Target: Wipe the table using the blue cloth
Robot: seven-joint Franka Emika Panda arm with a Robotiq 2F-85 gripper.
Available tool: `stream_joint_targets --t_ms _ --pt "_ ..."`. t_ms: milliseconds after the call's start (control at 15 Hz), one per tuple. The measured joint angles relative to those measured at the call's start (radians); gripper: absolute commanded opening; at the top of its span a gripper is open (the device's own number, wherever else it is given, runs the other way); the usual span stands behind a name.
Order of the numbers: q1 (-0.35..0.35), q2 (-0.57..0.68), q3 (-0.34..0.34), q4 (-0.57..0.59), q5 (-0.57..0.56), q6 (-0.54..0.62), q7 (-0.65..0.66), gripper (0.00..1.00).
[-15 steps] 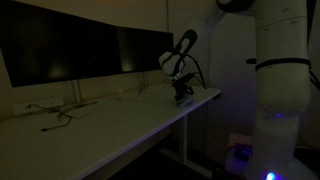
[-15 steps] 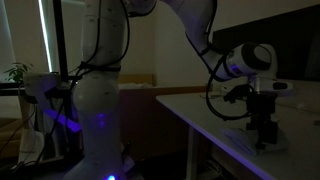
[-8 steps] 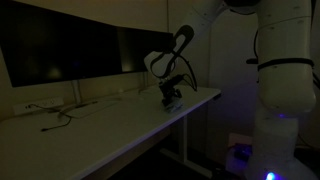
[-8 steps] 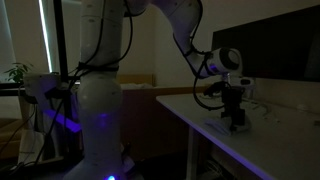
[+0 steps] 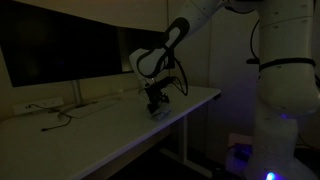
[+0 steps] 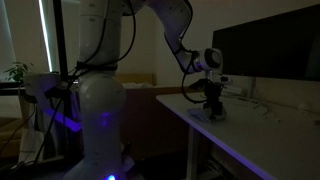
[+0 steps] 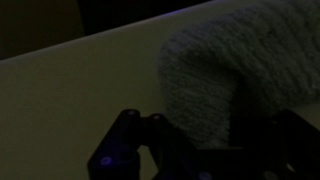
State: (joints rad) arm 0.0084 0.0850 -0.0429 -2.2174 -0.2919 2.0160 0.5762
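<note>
Tool [image 5: 155, 107] down on cloth [image 7: 240, 65] on bench [image 5: 90, 135]; cloth fills 1 o'clock of wrist view. Dark, but tool is gripping cloth.

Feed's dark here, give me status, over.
Gripper down at blue cloth on table; jaws shut on it. Cables farther along, apart from it.

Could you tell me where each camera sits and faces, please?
In an exterior view: before the table, facing the monitors; arm and hand show.
In an exterior view: off the table's end, facing the robot base; arm shows.
Wrist view: looks down past the hand at the cloth.
All share the hand and table.
</note>
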Motion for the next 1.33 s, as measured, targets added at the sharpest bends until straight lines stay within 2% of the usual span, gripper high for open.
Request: stream_joint_targets --t_ms 200,400,800,1333 --pt "0.007 -0.057 0.024 0.01 0.135 -0.012 -0.064 0.02" --pt "0.009 -0.156 0.036 0.017 0.206 -0.02 -0.115 0.02" --pt "0.005 -0.297 0.036 0.017 0.23 -0.064 -0.183 0.02" --pt "-0.062 -0.304 -0.027 0.029 0.23 -0.073 -0.236 0.02"
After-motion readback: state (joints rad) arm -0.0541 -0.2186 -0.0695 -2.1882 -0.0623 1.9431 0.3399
